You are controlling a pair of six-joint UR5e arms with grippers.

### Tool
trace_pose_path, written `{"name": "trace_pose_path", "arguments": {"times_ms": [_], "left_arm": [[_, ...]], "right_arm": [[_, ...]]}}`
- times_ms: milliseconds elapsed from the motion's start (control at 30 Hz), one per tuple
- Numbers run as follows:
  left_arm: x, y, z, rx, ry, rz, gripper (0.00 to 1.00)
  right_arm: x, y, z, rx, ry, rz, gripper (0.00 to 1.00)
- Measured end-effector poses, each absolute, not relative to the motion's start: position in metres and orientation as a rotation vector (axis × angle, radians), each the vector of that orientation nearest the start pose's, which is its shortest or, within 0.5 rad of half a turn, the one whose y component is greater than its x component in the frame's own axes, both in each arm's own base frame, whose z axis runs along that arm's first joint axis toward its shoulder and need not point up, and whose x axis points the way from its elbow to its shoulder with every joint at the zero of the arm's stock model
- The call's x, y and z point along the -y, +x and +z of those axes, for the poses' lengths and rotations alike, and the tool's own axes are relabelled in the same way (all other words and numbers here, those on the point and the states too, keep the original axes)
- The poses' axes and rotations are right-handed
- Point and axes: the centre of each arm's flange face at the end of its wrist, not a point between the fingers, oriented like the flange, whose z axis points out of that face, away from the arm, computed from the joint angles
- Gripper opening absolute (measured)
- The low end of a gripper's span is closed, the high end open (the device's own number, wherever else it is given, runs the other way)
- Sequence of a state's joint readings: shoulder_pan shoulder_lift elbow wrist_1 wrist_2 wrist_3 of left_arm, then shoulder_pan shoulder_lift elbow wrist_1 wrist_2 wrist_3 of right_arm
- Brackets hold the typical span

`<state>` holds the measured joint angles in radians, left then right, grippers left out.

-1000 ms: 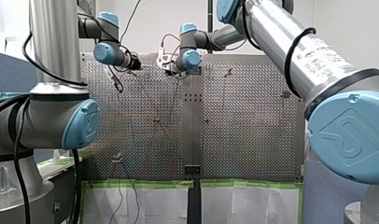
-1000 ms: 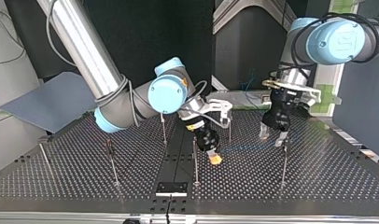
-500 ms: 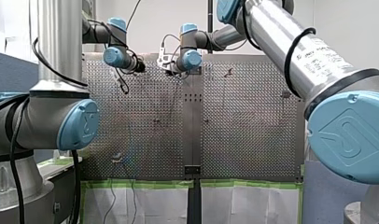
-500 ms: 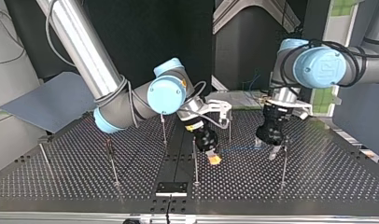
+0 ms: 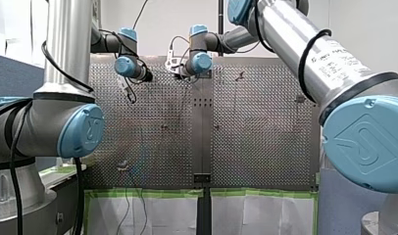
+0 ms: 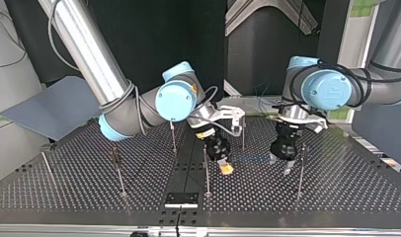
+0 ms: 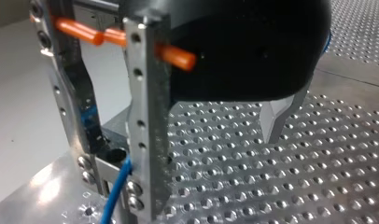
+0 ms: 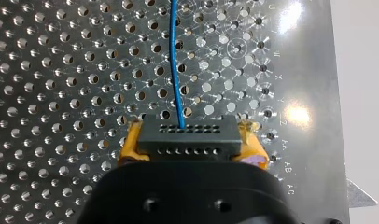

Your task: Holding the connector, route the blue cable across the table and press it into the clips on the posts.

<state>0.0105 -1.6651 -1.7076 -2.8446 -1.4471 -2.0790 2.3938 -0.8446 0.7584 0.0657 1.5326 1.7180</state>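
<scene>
Motion is all on one side; my left gripper (image 6: 280, 165), metal fingers spread and empty, has slid nearer the connector (image 8: 186, 136), following the blue cable (image 8: 175, 56) that runs out from it; my right gripper (image 6: 227, 167) stays pinched on that connector, so a cable grasp seems next.

Two claws (image 6: 227, 169) (image 6: 280, 164), one blue cable (image 8: 176, 70), one connector (image 8: 187, 135), six posts (image 6: 119, 173)
</scene>
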Motion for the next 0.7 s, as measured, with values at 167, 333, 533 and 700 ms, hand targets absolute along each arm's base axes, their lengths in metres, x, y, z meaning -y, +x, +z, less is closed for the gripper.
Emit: {"name": "trace_pose_path", "arguments": {"times_ms": [167,333,533,700], "left_arm": [[0.142,0.526,0.402,-1.502,-0.3,-0.452,0.73],[0.142,0.524,0.406,-1.484,-0.317,-0.417,0.22],[0.142,0.521,0.412,-1.463,-0.343,-0.378,0.0],[0.143,0.514,0.407,-1.497,-0.352,-0.322,0.0]], "right_arm": [[0.426,0.661,0.416,-1.051,-2.3,-2.477,0.0],[0.426,0.661,0.416,-1.053,-2.299,-2.476,0.0],[0.426,0.661,0.416,-1.053,-2.298,-2.473,0.0],[0.424,0.662,0.414,-1.051,-2.304,-2.465,0.0]]}}
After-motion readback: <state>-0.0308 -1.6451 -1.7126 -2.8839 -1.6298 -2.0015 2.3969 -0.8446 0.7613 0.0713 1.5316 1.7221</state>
